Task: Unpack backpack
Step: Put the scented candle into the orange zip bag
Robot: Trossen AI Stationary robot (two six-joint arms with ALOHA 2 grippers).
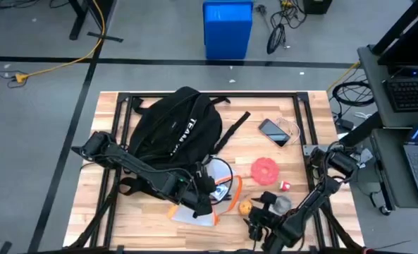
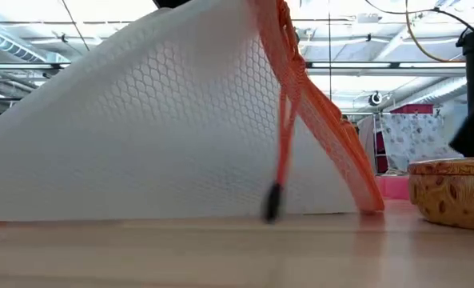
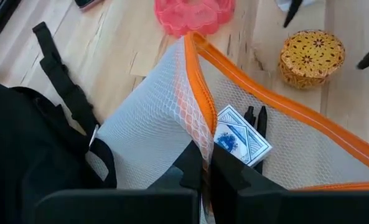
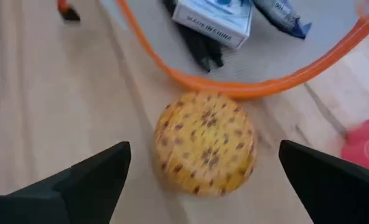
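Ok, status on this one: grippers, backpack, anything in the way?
Left gripper shut on white mesh pouch. Right gripper open over yellow round tin. Backpack lying far-left. Pink toy nearby, not blocking.

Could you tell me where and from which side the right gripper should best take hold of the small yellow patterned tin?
Probably from above, fingers closing across the round side wall of the yellow tin. It sits flat on the table, centred between the open right gripper, clear of the mesh pouch.

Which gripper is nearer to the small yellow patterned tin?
The right gripper: open, it hovers right at the tin, fingers either side. The left gripper is farther off, shut on the mesh pouch beside the backpack.
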